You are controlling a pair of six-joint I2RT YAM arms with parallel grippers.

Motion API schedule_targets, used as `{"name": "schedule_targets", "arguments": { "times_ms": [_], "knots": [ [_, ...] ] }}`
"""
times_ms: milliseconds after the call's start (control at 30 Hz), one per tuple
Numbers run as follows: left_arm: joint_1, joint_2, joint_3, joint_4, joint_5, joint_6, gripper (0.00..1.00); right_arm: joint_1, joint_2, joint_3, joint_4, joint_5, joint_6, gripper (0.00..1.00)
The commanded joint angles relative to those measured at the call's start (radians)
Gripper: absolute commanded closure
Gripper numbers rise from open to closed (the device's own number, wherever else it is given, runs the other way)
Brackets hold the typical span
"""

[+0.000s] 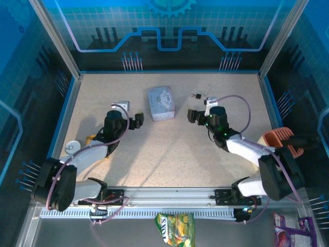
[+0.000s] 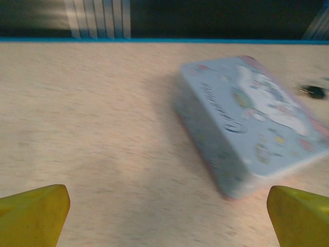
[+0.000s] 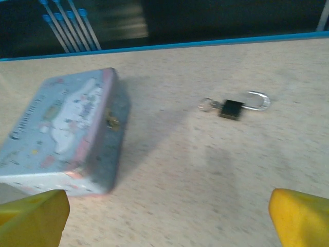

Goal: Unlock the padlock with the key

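The padlock (image 3: pixel 232 109) is tiny, with a dark body and a thin silver shackle, and lies flat on the table at the back right (image 1: pixel 197 95). A small silver key (image 3: pixel 208 105) lies at the end of its body; I cannot tell if it is inserted. My right gripper (image 1: pixel 194 116) is open just short of the padlock, its yellow fingertips (image 3: pixel 36 216) wide apart over bare table (image 3: pixel 167 216). My left gripper (image 1: pixel 138 121) is open too (image 2: pixel 167 216), left of the grey tin. The padlock is a dark blur (image 2: pixel 312 91) past the tin.
A grey-blue rectangular tin (image 1: pixel 161 102) with cartoon print lies between the two grippers (image 2: pixel 252 123) (image 3: pixel 67 134). A round white object (image 1: pixel 72 147) sits at the left edge, and an orange object (image 1: pixel 280 139) at the right edge.
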Motion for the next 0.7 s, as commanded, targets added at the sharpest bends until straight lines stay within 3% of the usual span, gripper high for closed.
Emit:
{"name": "schedule_targets", "arguments": {
  "times_ms": [0, 67, 100, 167, 267, 400, 500, 533, 600, 633, 667],
  "knots": [
    [0.017, -0.025, -0.079, 0.041, -0.254, 0.115, 0.01, -0.102, -0.108, -0.101, -0.023, 0.06, -0.004, 0.0],
    [0.031, -0.045, -0.103, 0.035, -0.258, 0.109, 0.01, -0.174, -0.22, -0.143, -0.058, -0.032, 0.012, 0.0],
    [0.046, -0.058, -0.106, 0.02, -0.211, 0.116, 0.01, -0.189, -0.267, -0.164, -0.053, -0.048, -0.053, 0.0],
    [0.07, -0.036, -0.139, 0.114, -0.179, 0.117, 0.01, -0.198, -0.305, -0.187, -0.047, 0.03, -0.133, 0.0],
    [0.132, 0.069, -0.167, 0.276, -0.066, 0.114, 0.01, -0.256, -0.327, -0.194, -0.064, -0.014, -0.137, 0.0],
    [0.139, 0.19, -0.103, 0.347, -0.078, 0.187, 0.01, -0.263, -0.279, -0.273, 0.072, 0.061, -0.213, 0.0],
    [0.207, 0.28, -0.093, 0.428, 0.009, 0.125, 0.01, -0.266, -0.128, -0.332, 0.336, 0.158, -0.211, 0.0],
    [0.238, 0.274, -0.08, 0.38, 0.044, 0.083, 0.01, -0.269, -0.102, -0.333, 0.382, 0.131, -0.234, 0.0],
    [0.308, 0.303, -0.113, 0.464, 0.207, 0.052, 0.01, -0.308, 0.032, -0.373, 0.646, 0.144, -0.232, 0.0],
    [0.313, 0.325, -0.138, 0.543, 0.234, 0.06, 0.01, -0.344, 0.111, -0.384, 0.744, 0.109, -0.2, 0.0],
    [0.308, 0.319, -0.157, 0.562, 0.261, 0.08, 0.01, -0.39, 0.159, -0.388, 0.819, -0.012, -0.194, 0.0]
  ]
}}
